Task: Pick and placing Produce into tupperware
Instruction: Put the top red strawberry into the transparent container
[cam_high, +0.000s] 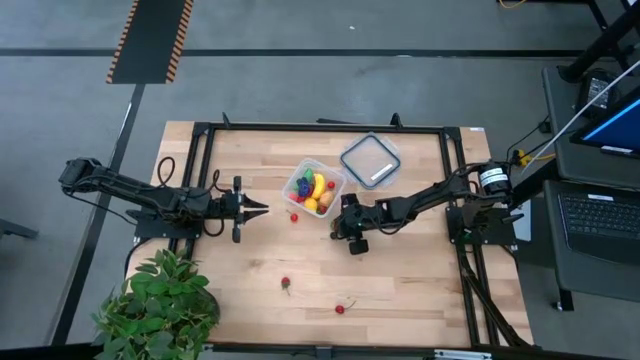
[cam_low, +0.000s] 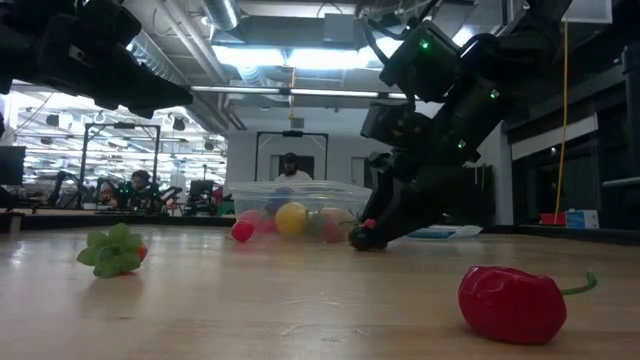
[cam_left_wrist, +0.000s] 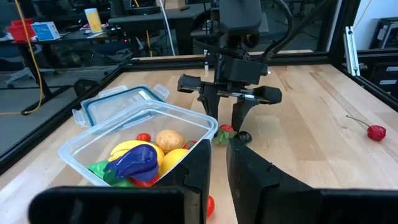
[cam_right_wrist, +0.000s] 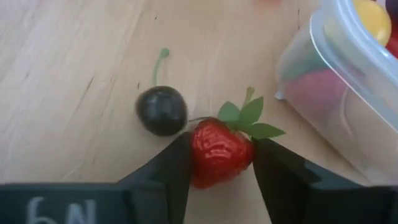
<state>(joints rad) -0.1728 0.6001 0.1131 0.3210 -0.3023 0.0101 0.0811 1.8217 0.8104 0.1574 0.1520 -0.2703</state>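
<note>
The clear tupperware (cam_high: 314, 188) stands mid-table and holds several produce pieces, among them yellow, red, green and blue-purple ones (cam_left_wrist: 138, 158). A red strawberry (cam_right_wrist: 219, 152) with green leaves lies on the wood next to a dark cherry (cam_right_wrist: 161, 111), just right of the tub's near corner. My right gripper (cam_right_wrist: 221, 148) is shut on the strawberry. My left gripper (cam_high: 258, 209) hovers left of the tub, shut on nothing, and points at it. More red produce lies loose: one piece (cam_high: 294, 216) beside the tub and two (cam_high: 286, 284) (cam_high: 341, 308) near the front. My right gripper pinches the strawberry's two sides (cam_right_wrist: 198, 155) between its two fingers (cam_right_wrist: 273, 177). The fingers slant down at it from the table's right side. The strawberry's leafy top (cam_right_wrist: 249, 118) points away from the gripper. It sits low at the table top, beside the dark cherry.
The tub's flat clear lid (cam_high: 370, 160) with a bluish rim lies behind and to the right of the tub. A leafy potted plant (cam_high: 160, 305) stands at the near left corner. The near half of the table shows bare wood around the loose red pieces.
</note>
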